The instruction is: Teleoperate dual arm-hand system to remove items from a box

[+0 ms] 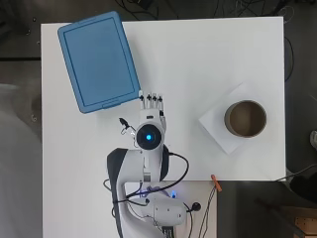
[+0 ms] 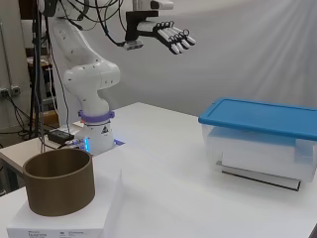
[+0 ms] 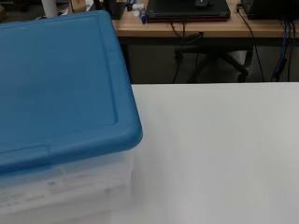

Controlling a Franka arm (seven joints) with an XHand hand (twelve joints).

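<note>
A clear plastic box with a blue lid (image 1: 99,60) stands at the table's far left, its lid closed (image 2: 262,118). In the wrist view the lid (image 3: 56,79) fills one side above the box's clear wall (image 3: 65,191). My hand (image 1: 151,103) hangs high above the table, just off the box's near right corner, fingers straight and spread, holding nothing (image 2: 171,37). What is inside the box shows only as a pale shape through the wall.
A brown cardboard cylinder (image 1: 245,118) stands on a flat white box (image 1: 218,130) at the table's right (image 2: 59,181). A small orange object (image 1: 216,182) lies at the near table edge. Bare white table (image 1: 188,64) lies between the blue-lidded box and the cylinder.
</note>
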